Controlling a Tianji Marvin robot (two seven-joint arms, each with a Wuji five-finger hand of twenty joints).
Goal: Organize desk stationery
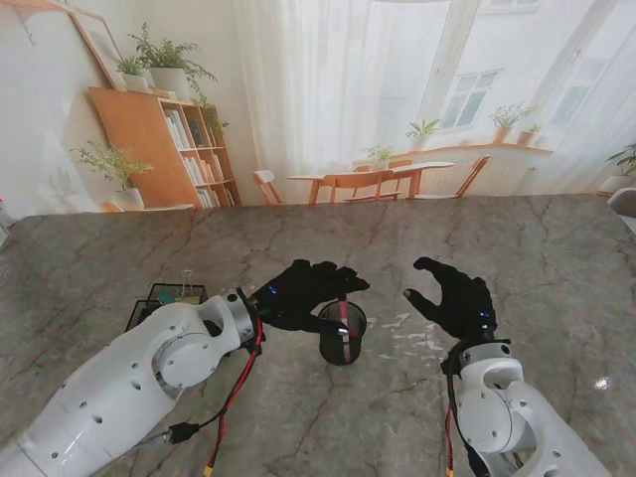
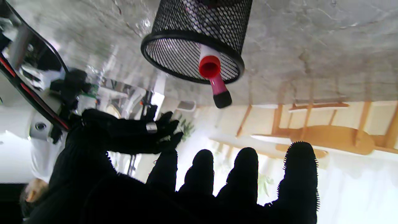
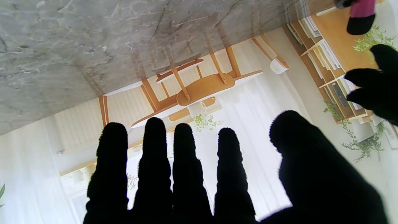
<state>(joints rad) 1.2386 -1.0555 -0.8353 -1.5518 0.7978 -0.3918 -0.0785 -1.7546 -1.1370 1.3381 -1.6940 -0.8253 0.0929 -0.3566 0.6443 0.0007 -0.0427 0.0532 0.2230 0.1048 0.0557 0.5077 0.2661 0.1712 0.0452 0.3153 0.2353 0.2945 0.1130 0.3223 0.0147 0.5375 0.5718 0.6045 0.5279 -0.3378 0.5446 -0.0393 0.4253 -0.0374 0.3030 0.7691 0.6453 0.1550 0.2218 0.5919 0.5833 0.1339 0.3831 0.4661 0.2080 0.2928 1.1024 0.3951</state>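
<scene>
Stand view: pen (image 1: 344, 320) seen upright in mesh cup (image 1: 342, 338), table centre. Left hand (image 1: 303, 291) at its 10 o'clock, right hand (image 1: 455, 298) at 3, both spread, empty. Tray (image 1: 165, 296) contents unclear, perhaps still unsorted.

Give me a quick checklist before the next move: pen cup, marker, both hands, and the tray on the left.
1. Mesh pen cup upright on the table: ok.
2. Pink marker standing in the cup, black cap above the rim: ok.
3. Left hand empty, fingers apart beside the cup: ok.
4. Right hand empty, clear of the cup: ok.
5. Mesh tray contents: cannot tell, the left arm covers most of it.
6. Loose stationery left on the table: cannot tell.
</scene>
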